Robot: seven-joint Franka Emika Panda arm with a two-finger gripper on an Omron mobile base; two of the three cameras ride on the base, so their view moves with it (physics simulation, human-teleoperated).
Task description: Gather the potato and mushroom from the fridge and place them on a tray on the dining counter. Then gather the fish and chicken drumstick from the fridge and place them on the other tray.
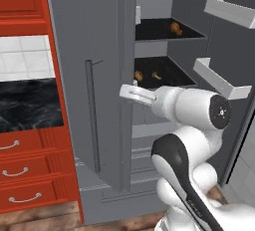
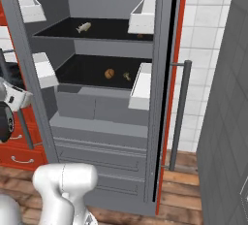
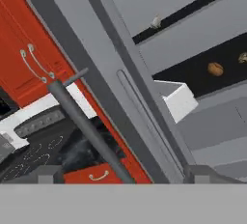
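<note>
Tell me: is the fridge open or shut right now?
Open. Both fridge doors stand swung out, baring its dark shelves with the potato on the lower one.

Red cabinetry (image 1: pixel 30 6) is standing against the wall, with three red drawers (image 1: pixel 22 173) carrying curved silver handles sitting under a black marble counter (image 1: pixel 27 105). White wall tiles (image 1: pixel 25 58) are showing above that counter. Wooden plank flooring (image 2: pixel 193 195) is running below the cabinetry.
</note>
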